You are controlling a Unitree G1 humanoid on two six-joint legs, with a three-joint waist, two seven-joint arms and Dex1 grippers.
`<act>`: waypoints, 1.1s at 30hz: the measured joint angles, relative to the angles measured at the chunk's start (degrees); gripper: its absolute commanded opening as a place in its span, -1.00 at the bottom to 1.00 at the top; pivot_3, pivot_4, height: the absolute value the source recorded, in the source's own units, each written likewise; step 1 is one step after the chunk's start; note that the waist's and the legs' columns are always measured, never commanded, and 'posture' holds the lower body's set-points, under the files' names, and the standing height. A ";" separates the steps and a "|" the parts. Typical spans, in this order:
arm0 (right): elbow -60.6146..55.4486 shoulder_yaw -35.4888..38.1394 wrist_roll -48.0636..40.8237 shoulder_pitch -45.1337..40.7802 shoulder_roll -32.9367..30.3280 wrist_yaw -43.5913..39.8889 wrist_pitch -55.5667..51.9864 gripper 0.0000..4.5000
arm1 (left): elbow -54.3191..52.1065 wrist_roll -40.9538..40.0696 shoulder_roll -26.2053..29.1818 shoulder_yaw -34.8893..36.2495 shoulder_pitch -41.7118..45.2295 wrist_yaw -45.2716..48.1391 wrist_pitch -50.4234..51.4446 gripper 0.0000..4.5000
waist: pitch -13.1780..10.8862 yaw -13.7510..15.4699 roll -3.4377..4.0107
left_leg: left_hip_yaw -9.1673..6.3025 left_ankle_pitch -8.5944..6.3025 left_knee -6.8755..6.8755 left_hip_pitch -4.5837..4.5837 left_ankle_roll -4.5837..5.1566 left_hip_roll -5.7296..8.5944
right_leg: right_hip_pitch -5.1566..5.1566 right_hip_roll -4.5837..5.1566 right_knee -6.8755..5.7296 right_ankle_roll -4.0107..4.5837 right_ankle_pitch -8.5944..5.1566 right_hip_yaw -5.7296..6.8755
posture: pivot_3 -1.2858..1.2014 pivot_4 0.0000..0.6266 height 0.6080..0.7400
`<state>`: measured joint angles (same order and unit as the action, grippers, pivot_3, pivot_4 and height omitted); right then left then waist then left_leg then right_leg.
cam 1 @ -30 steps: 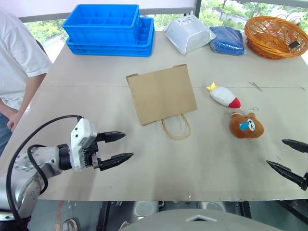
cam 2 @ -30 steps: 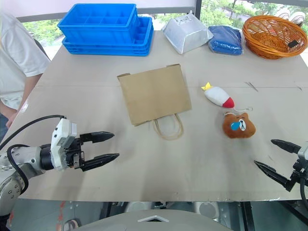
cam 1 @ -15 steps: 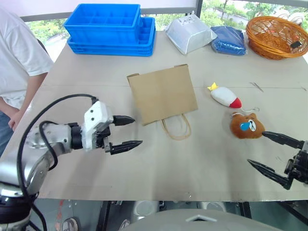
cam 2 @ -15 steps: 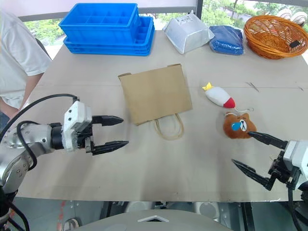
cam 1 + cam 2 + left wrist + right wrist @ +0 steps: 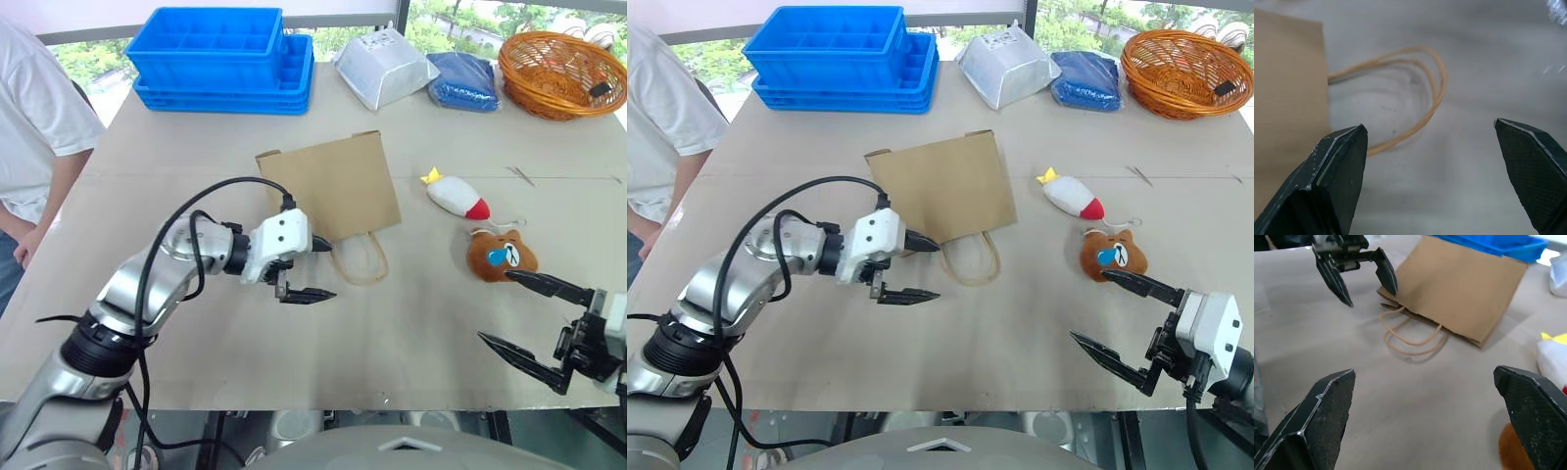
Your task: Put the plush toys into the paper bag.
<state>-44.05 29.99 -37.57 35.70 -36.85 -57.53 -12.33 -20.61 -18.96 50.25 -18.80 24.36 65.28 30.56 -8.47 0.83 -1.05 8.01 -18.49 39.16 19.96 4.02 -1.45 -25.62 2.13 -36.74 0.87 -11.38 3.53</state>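
The brown paper bag [image 5: 330, 191] lies flat in the middle of the table, its twine handles [image 5: 359, 257] pointing toward me. To its right lie the plush toys: the white rocket [image 5: 457, 196] with a red tip, and below it the brown bear head [image 5: 502, 256]. My left gripper [image 5: 328, 270] is open just left of the handles, beside the bag's near corner, holding nothing. The left wrist view shows the handles [image 5: 1420, 93] between its fingers. My right gripper [image 5: 496, 306] is open and empty, just in front of the bear.
Stacked blue crates [image 5: 220, 59], a white plastic bag [image 5: 384, 67], a blue bundle [image 5: 462, 80] and a wicker basket [image 5: 558, 73] line the far edge. A person in a white shirt [image 5: 39, 127] stands at the table's left side.
My left gripper has swung right and forward to the bag's handles, rolling its wrist. My right gripper has come in leftward toward the bear. Bag and toys have not moved.
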 measured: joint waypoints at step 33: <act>-1.68 -3.83 0.44 -0.36 1.89 5.73 0.00 1.00 | 13.66 6.20 -12.83 -1.58 5.36 5.90 -8.27 -0.98 | -0.02 -0.02 -0.05 | -0.22 0.00 0.13 0.12 0.04 0.02 | 0.00 0.03 -0.02 -0.09 -0.04 0.09 | 0.03 -0.52 1.00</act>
<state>-45.73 26.16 -37.14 35.35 -34.96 -51.80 -12.32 -6.94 -12.76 37.42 -20.37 29.72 71.18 22.28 -8.49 0.80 -1.09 7.79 -18.49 39.28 20.08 4.06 -1.43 -25.63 2.16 -36.76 0.78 -11.42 3.62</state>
